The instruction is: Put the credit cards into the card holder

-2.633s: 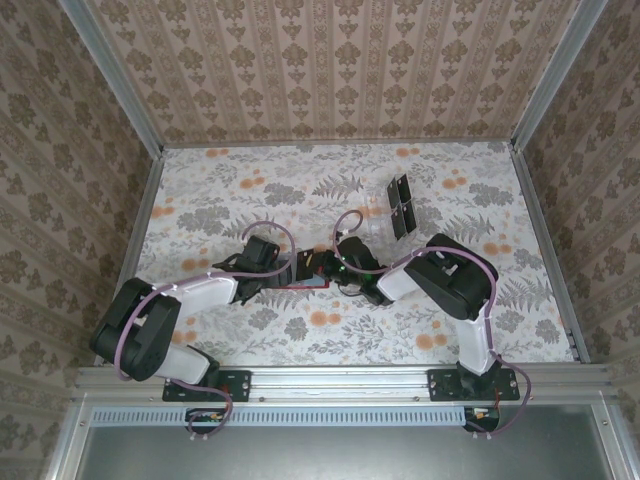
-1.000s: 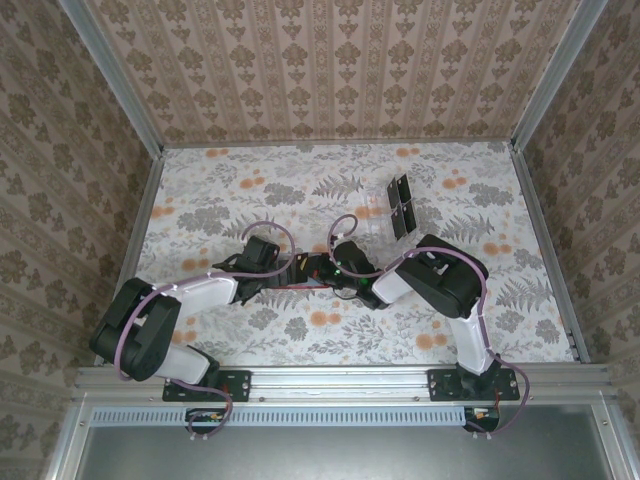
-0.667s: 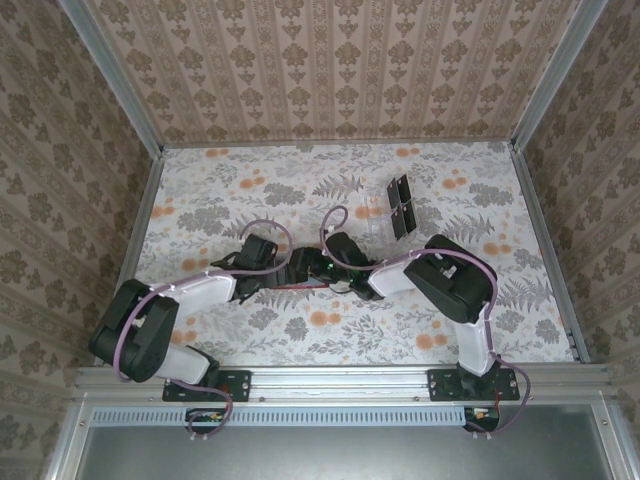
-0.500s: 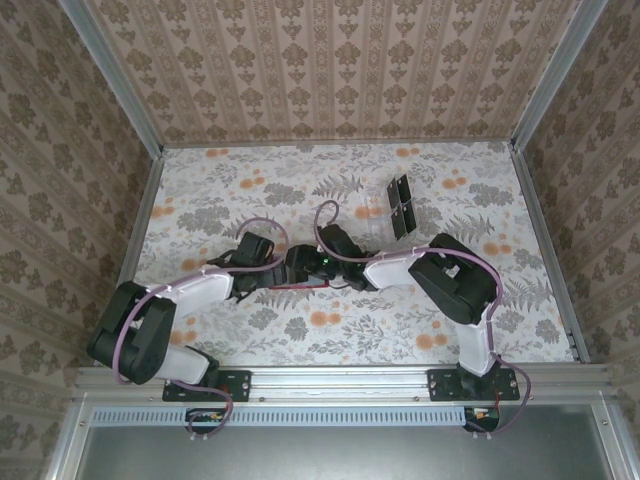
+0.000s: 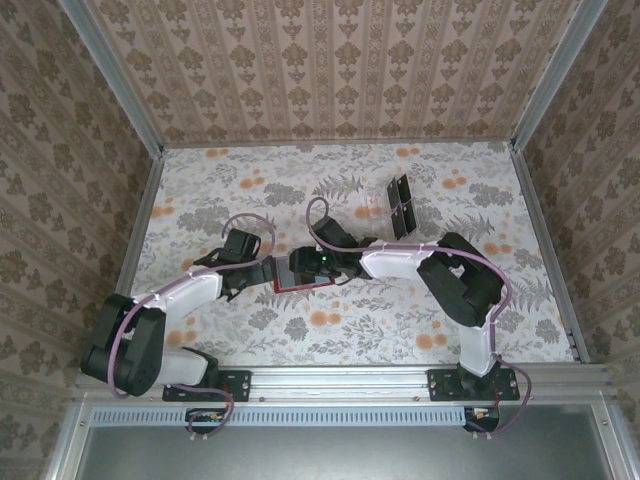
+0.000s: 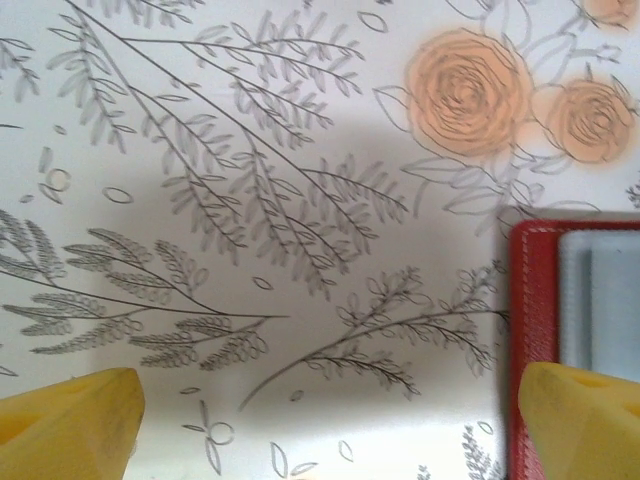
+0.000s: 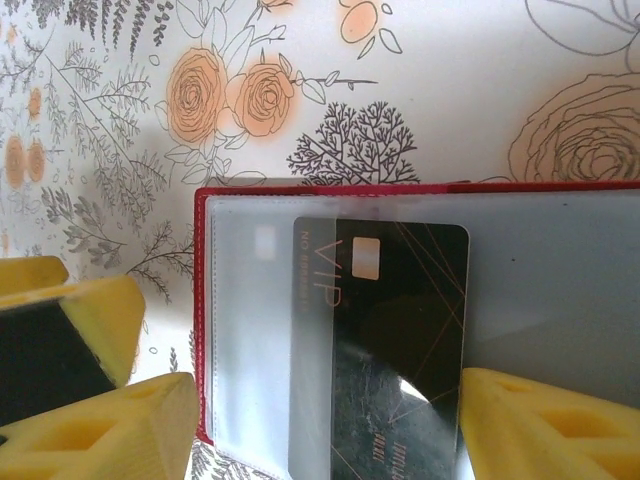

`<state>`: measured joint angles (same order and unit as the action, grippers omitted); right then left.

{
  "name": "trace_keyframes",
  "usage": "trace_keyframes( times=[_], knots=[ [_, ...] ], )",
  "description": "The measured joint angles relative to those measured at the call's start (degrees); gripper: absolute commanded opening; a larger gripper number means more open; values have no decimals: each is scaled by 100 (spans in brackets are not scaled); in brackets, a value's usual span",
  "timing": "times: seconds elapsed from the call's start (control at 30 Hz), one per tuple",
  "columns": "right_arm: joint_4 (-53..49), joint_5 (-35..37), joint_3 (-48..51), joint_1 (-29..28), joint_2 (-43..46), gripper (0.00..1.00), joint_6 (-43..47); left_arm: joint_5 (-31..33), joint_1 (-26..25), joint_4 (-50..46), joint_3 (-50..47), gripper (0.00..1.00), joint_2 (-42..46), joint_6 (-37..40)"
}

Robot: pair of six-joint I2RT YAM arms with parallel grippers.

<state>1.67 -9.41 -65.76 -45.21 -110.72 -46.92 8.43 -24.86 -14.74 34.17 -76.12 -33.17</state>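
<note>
The card holder [image 7: 420, 188], a red wallet, lies open on the table with its pale pockets facing up, and in the top view it shows as a red strip [image 5: 305, 288]. A black credit card [image 7: 400, 330] marked VIP lies on it, its left part tucked under a translucent pocket. My right gripper [image 7: 325, 430] stands open above it, one yellow finger on each side of the card. My left gripper [image 6: 330, 430] is open over bare table, and the wallet's red edge [image 6: 530, 330] is just by its right fingertip [image 6: 580, 420]. More dark credit cards [image 5: 402, 205] stand farther back.
The far cards stand in a clear plastic rack [image 5: 372, 212] behind and to the right of the grippers. The floral tablecloth [image 5: 250, 190] is walled in on three sides. Both arms meet at the table's middle [image 5: 285, 268].
My right gripper has gone from shut to open, letting go of the card, and is still over the wallet. The left arm has drawn back to the left.
</note>
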Motion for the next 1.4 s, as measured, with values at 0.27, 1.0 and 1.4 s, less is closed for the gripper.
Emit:
trace_keyframes(
  times=[0.27, 1.0, 1.4],
  knots=[
    [-785, 422, -306, 7, 94, 36, 527, 4, 22, 0, -2, 98, -157, -70],
    [-1880, 957, -1091, 4, -529, 5, 1102, 304, 20, -114, 0, 98, -407, -162],
    [-1967, 909, -1285, -72, -625, 5, 1091, 361, -9, -181, 125, 98, -581, -162]
  ],
)
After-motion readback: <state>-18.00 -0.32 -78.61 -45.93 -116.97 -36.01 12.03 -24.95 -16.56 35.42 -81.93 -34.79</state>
